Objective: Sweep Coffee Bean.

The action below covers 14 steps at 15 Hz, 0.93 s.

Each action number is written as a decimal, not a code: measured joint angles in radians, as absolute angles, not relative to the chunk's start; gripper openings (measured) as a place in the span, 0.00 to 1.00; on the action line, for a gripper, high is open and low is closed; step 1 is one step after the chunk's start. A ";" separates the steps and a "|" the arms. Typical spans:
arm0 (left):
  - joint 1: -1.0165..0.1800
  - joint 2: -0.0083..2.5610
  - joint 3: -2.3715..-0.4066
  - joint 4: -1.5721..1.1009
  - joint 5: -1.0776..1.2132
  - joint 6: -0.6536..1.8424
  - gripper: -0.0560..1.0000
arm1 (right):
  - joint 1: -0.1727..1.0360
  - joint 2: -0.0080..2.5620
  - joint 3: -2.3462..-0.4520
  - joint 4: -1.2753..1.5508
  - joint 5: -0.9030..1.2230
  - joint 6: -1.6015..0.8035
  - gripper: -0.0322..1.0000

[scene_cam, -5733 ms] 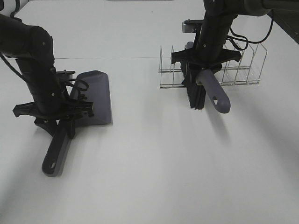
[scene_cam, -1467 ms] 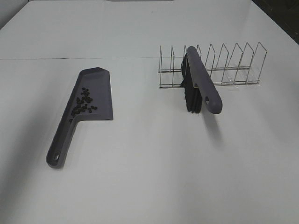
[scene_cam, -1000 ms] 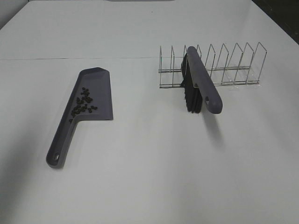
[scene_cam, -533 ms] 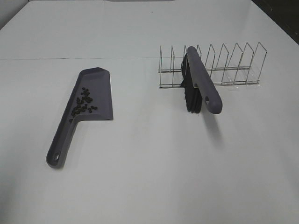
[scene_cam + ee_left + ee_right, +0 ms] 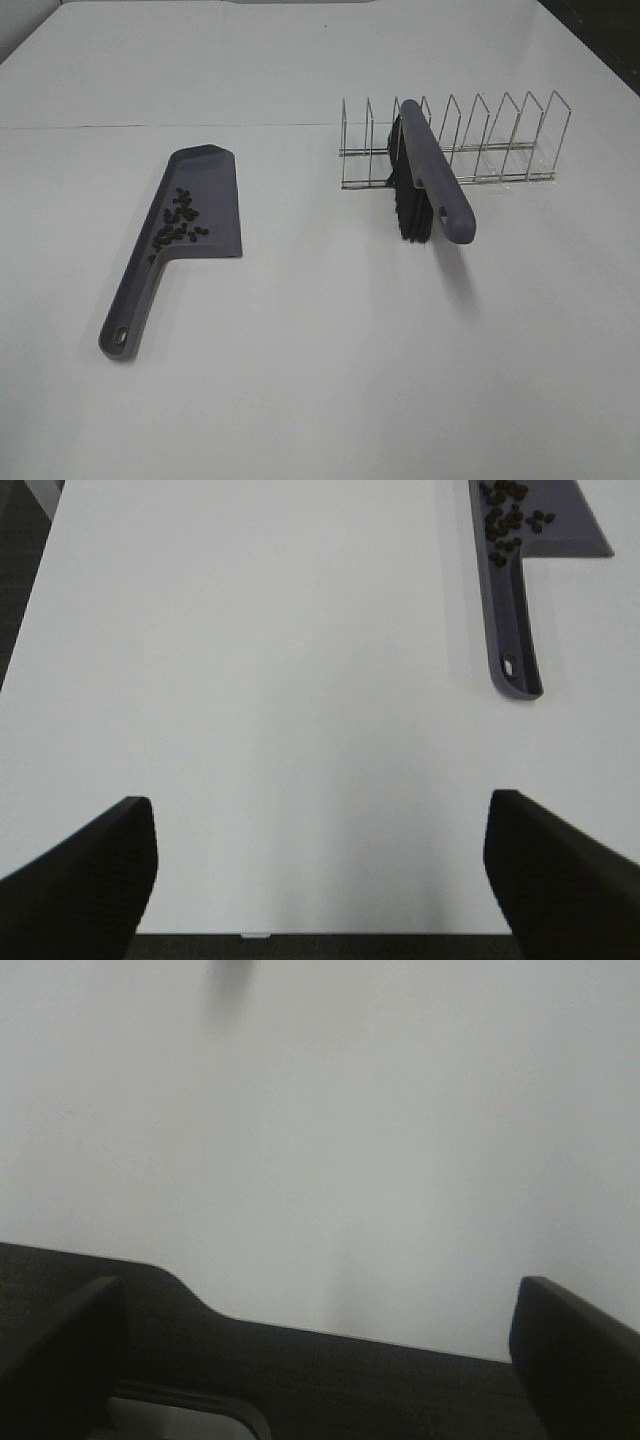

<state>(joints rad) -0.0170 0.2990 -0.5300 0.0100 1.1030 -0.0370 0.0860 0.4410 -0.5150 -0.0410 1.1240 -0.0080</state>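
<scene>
Coffee beans (image 5: 176, 222), roughly two dozen by our count though too small to tally exactly, lie gathered in one grey-purple dustpan (image 5: 205, 190) toward the worktop's (image 5: 330, 380) left side, its handle pointing at the near edge. We see none loose on the white surface. One matching brush (image 5: 428, 186) leans in one wire rack (image 5: 500, 140) toward the far right. Both arms are clear of the overhead view; the left gripper (image 5: 318, 875) and right gripper (image 5: 320, 1350) each hang with jaws wide and empty near the table's edge. Our worry: the pan's mouth is open and flat, so a careless nudge or tilt could spill the beans back out.
</scene>
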 joint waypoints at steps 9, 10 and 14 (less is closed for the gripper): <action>-0.017 0.070 -0.525 0.000 1.081 -0.037 0.82 | 0.086 0.093 -0.466 0.015 1.109 -0.008 0.97; -0.017 0.045 -0.525 0.000 1.078 -0.037 0.82 | 0.086 0.058 -0.466 0.015 1.109 -0.008 0.97; -0.017 -0.003 -0.525 0.000 1.077 -0.037 0.82 | 0.086 -0.004 -0.466 0.015 1.109 -0.008 0.97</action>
<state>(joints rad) -0.0170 -0.0030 -0.5250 0.0000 1.0770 -0.0370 0.0860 -0.0040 -0.4660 0.0150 1.1090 -0.0080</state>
